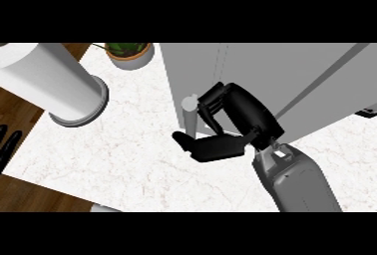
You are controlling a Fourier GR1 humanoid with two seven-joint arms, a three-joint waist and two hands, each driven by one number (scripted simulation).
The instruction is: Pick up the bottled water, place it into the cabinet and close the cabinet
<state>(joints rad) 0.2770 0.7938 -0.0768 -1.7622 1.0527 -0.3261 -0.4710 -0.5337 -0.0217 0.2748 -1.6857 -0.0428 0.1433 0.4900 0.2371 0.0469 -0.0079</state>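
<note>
The door handle [190, 118] is a slim pale grey bar standing upright at the front left corner of the grey cabinet [250, 64]. My right hand [236, 117] is shut on it: the fingers [210, 103] curl round its upper part from the right and the thumb [193, 145] lies below it, hiding its base. The grey right forearm [294, 177] comes in from the lower edge. Only the fingertips of my left hand [9, 142] show, straight and still, at the far left edge over the wooden floor.
A tall white cylinder [52, 77] stands on the white marble counter [125, 149] at the upper left. A potted plant [130, 52] sits at the back. A slanted grey panel [327, 87] of the cabinet runs toward the upper right.
</note>
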